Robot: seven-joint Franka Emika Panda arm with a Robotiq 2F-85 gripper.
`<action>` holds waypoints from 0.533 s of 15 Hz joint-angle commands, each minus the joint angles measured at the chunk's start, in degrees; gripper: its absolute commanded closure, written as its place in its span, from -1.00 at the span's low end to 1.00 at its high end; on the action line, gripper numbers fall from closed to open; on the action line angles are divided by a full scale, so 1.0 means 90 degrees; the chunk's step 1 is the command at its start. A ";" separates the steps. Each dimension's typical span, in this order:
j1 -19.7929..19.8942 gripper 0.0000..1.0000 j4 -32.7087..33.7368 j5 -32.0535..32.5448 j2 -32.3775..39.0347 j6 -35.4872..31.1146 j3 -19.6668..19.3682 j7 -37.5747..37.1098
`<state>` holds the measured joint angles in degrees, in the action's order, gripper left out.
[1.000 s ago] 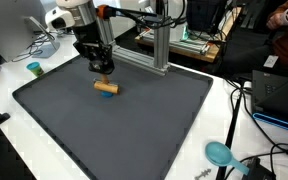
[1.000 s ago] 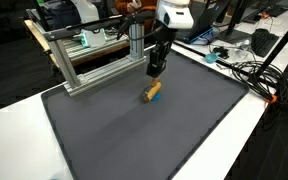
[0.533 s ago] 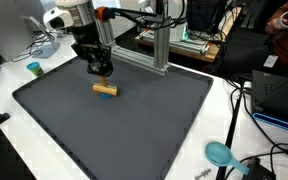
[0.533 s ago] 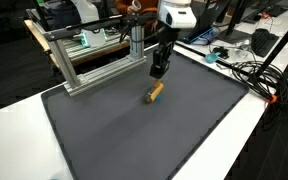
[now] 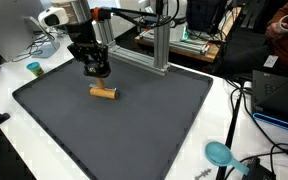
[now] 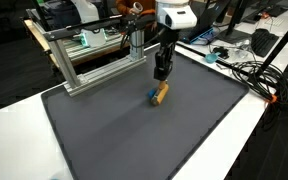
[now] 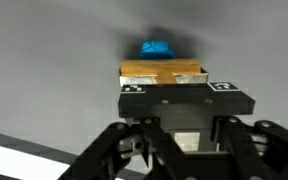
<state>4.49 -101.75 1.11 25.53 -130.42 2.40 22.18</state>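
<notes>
Hovering over the mat (image 5: 134,125), the gripper (image 5: 97,72) holds a wooden roller by its handle; its jaws look closed on it, though the views are poor. The roller (image 5: 104,93) is just below the jaws, long axis running 3-to-9, a blue piece (image 7: 156,48) beside it.

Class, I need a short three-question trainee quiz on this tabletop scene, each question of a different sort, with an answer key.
1. True or false: the gripper is holding the wooden roller.
2. Multiple choice: the wooden roller is over A) the dark mat, B) the white table, C) the aluminium frame.
3. Fill in: in the wrist view, a small ____-coloured object shows just beyond the wooden roller.

Key:
1. True; the gripper has the roller's handle between its jaws.
2. A.
3. Blue.
</notes>
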 commanded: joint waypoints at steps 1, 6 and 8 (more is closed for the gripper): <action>0.0157 0.55 0.0170 -0.0397 0.0384 -0.0289 0.0224 0.0348; 0.0079 0.55 -0.0048 -0.0235 -0.0038 -0.0679 0.0196 0.0222; 0.0031 0.55 -0.0085 -0.0171 -0.0258 -0.0534 0.0182 0.0142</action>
<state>4.96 -100.63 -0.82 27.44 -135.90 3.75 23.73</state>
